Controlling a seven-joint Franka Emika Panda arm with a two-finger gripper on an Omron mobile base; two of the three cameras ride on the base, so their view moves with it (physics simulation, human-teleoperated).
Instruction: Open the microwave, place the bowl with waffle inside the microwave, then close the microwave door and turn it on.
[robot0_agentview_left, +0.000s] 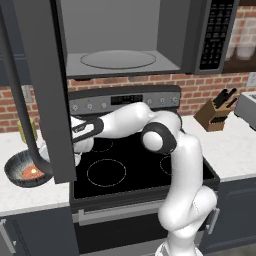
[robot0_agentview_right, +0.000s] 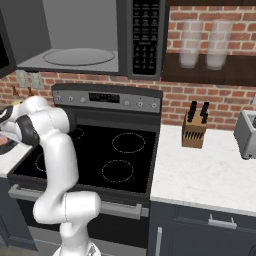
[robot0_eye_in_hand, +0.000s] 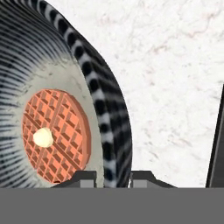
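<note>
Surface material: white marbled stone surface (robot0_eye_in_hand: 175, 78), left of the black stove (robot0_agentview_left: 130, 165).
Bowl: the bowl (robot0_agentview_left: 22, 172), dark blue-grey with white streaks, rests on that surface, partly hidden behind the microwave door (robot0_agentview_left: 42, 85) in the left base view.
Waffle: the waffle (robot0_eye_in_hand: 56, 135), orange-red and gridded with a pale yellow dab at its centre, lies flat on the bowl's floor (robot0_eye_in_hand: 26, 87).
Jaws: the jaws (robot0_eye_in_hand: 113, 177) stand close together with a narrow gap between the two dark tips.
Bowl relative to jaws: in the hand view the bowl rim (robot0_eye_in_hand: 109, 127) runs down to the gap between the tips; one tip sits on the inner side of the rim, near the waffle, the other on the outer side, over the stone.
Grip state: whether the tips press on the rim cannot be told.
Arm: the white arm (robot0_agentview_left: 185, 165) reaches from the base across the stove front to the left.
Microwave: the microwave (robot0_agentview_left: 125, 35) hangs above the stove, cavity exposed, glass turntable (robot0_agentview_left: 117, 59) bare.
Door: swung fully open to the left, bar handle (robot0_agentview_left: 22, 107) facing the camera.
Keypad: black strip (robot0_agentview_right: 145, 37) on the microwave's right side.
Other items: knife block (robot0_agentview_right: 194, 129) on the surface right of the stove.
</note>
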